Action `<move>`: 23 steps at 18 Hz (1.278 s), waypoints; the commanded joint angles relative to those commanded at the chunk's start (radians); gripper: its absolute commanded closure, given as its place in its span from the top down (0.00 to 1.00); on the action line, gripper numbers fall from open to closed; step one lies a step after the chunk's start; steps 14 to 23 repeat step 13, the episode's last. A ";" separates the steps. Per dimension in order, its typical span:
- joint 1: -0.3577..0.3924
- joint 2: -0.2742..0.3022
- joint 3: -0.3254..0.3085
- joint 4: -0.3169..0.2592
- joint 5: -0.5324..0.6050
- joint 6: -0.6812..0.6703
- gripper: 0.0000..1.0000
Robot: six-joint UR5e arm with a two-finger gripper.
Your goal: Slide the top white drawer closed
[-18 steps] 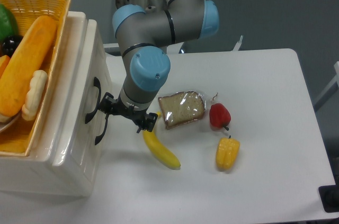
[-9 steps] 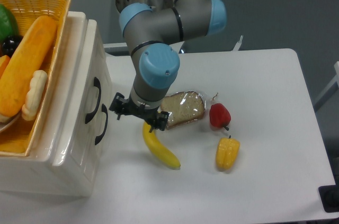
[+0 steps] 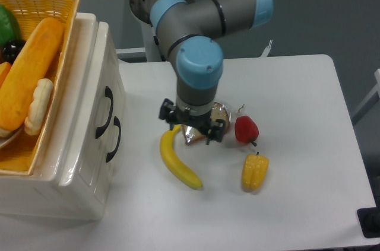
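Since a second ago, my pincer (image 3: 192,128) has drawn off from the drawer fronts toward 3 o'clock. Item: banana (image 3: 178,162), nearest. Item: pincer above bread slice (image 3: 218,113), holding nothing; finger spread, cannot tell. Item: top white drawer (image 3: 104,85) at 9 o'clock, front seemingly flush. Step: retreat, closing apparently done. Next: lift clear.

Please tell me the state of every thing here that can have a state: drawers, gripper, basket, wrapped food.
Top white plastic drawer with black handle: closed, flush.
Lower white drawer with black handle: closed.
Two-finger gripper: over the table, apart from the drawers; open or shut unclear.
Woven yellow basket: filled.
Bread slice in clear wrap: partly hidden.
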 joint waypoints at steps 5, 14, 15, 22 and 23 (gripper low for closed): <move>0.092 0.037 -0.006 -0.008 0.035 0.118 1.00; 0.219 0.080 -0.015 -0.035 0.032 0.308 1.00; 0.219 0.080 -0.015 -0.035 0.032 0.308 1.00; 0.219 0.080 -0.015 -0.035 0.032 0.308 1.00; 0.219 0.080 -0.015 -0.035 0.032 0.308 1.00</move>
